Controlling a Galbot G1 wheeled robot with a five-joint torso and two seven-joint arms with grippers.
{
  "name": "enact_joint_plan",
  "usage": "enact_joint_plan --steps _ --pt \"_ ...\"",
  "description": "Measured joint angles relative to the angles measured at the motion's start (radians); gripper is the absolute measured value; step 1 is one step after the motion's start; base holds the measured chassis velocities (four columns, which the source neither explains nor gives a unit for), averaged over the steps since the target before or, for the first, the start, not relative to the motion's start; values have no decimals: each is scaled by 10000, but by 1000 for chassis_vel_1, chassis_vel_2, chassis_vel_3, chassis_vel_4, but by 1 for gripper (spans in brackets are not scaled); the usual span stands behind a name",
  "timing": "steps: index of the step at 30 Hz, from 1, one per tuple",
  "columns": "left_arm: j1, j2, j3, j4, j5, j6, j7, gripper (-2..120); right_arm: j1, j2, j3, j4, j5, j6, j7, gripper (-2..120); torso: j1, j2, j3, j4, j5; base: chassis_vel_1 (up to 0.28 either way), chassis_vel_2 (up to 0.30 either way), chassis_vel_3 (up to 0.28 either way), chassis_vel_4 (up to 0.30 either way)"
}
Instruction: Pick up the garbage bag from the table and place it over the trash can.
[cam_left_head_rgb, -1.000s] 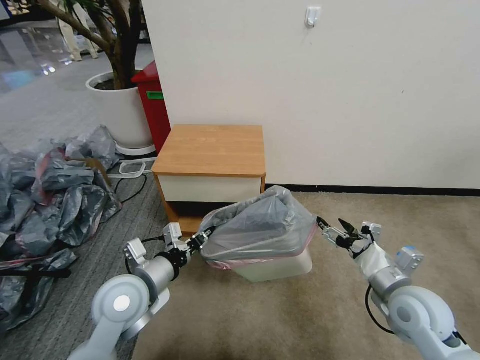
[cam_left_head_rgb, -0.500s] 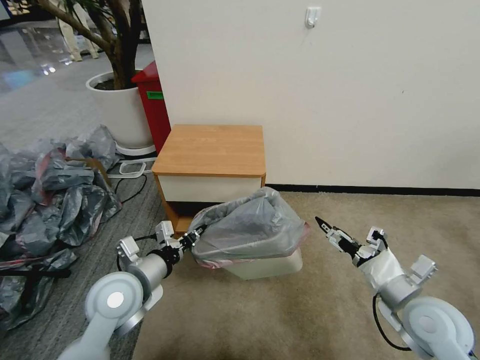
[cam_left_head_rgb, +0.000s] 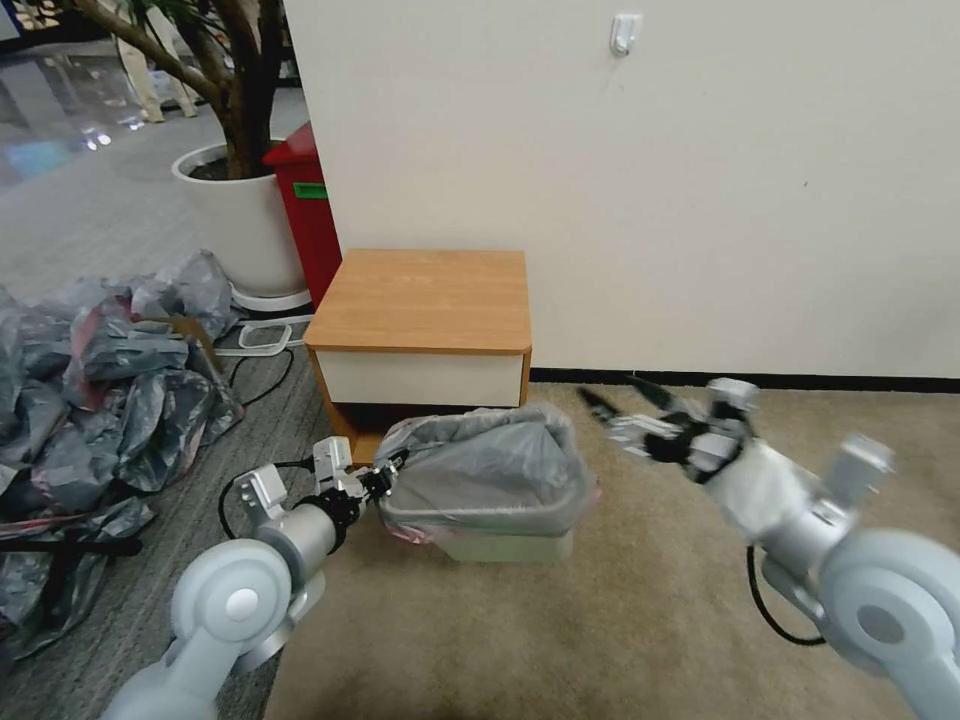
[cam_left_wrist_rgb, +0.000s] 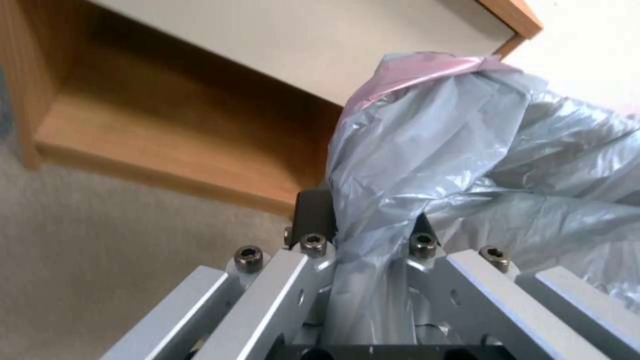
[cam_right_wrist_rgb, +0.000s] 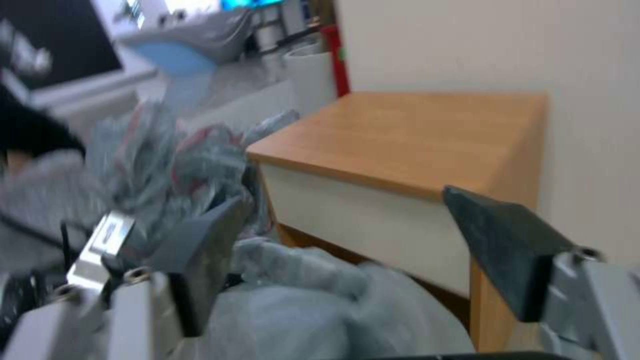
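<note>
The grey garbage bag (cam_left_head_rgb: 485, 465) with its pink rim band is draped over the cream trash can (cam_left_head_rgb: 510, 545), which stands on the carpet in front of the table (cam_left_head_rgb: 425, 300). My left gripper (cam_left_head_rgb: 385, 482) is shut on the bag's left edge; in the left wrist view the plastic (cam_left_wrist_rgb: 427, 165) is bunched between the fingers (cam_left_wrist_rgb: 312, 220). My right gripper (cam_left_head_rgb: 620, 405) is open in the air to the right of the bag and above it, holding nothing. The right wrist view shows its spread fingers (cam_right_wrist_rgb: 510, 250) over the bag (cam_right_wrist_rgb: 320, 310).
A heap of grey and pink bags (cam_left_head_rgb: 100, 370) lies on the floor at the left. A red bin (cam_left_head_rgb: 305, 210) and a white plant pot (cam_left_head_rgb: 235, 220) stand behind the table. The wall (cam_left_head_rgb: 650, 180) is close behind. Open carpet (cam_left_head_rgb: 560, 640) lies in front.
My right gripper has lifted up and back. The bag has settled lower over the trash can, and both have shifted left with my left gripper.
</note>
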Motion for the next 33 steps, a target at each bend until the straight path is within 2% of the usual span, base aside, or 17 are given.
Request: enact_joint_plan --steps 1,2,3,4,5,6,10,11,14,15,18,19,21,32,33 --pt "-7 6 129 -75 341 0 -7 7 802 -324 -918 33 -342 -198 80 70 0 0 1 1 0 0 0 0 0" --pt "-7 6 129 -75 341 0 -7 7 802 -324 -918 33 -342 -198 80 70 0 0 1 1 0 0 0 0 0" --pt "-7 6 189 -98 507 0 -12 7 1334 -483 -1510 3 -513 -278 124 67 0 0 0 0 1 0 0 0 0" --pt "-3 -9 339 -141 984 -10 -15 7 2553 -721 -2867 -200 -782 -416 140 60 0 0 1 2 0 0 0 0 0" --pt "9 -22 389 -159 1154 -23 -15 7 3064 -774 -3454 -298 -869 -509 154 57 0 0 1 3 1 0 0 0 0" --pt "9 -22 389 -159 1154 -23 -15 7 3064 -774 -3454 -298 -869 -509 154 57 0 0 1 3 1 0 0 0 0" --pt "27 -54 565 -240 1818 -60 2 7 5266 -836 -6022 -724 -929 -1394 412 37 0 -1 1 2 0 0 0 0 0" --pt "27 -54 565 -240 1818 -60 2 7 5266 -836 -6022 -724 -929 -1394 412 37 0 -1 1 2 0 0 0 0 0" --pt "24 -50 682 -317 2334 -173 133 7 6441 -732 -7291 -1231 -779 -1868 657 24 1 -1 1 1 1 0 0 0 0" --pt "24 -50 682 -317 2334 -173 133 7 6441 -732 -7291 -1231 -779 -1868 657 24 1 -1 1 1 1 0 0 0 0" --pt "52 -56 739 -457 2637 -215 180 7 7351 -713 -8287 -1883 -763 -1899 789 8 0 -1 1 1 1 0 0 0 0" --pt "52 -56 739 -457 2637 -215 180 7 7351 -713 -8287 -1883 -763 -1899 789 8 0 -1 1 1 1 0 0 0 0" --pt "108 -77 742 -556 2725 -224 186 7 7819 -759 -8864 -2221 -762 -1900 792 0 0 0 0 1 1 0 0 0 0" --pt "213 -279 907 -814 3034 -221 189 6 8952 -1036 -10494 -2660 -679 -1888 1060 0 0 0 0 0 1 0 0 0 0" --pt "279 -408 1057 -867 3335 -217 212 6 9436 -1113 -10996 -2722 -474 -1884 1313 0 0 0 1 0 1 0 0 0 0"
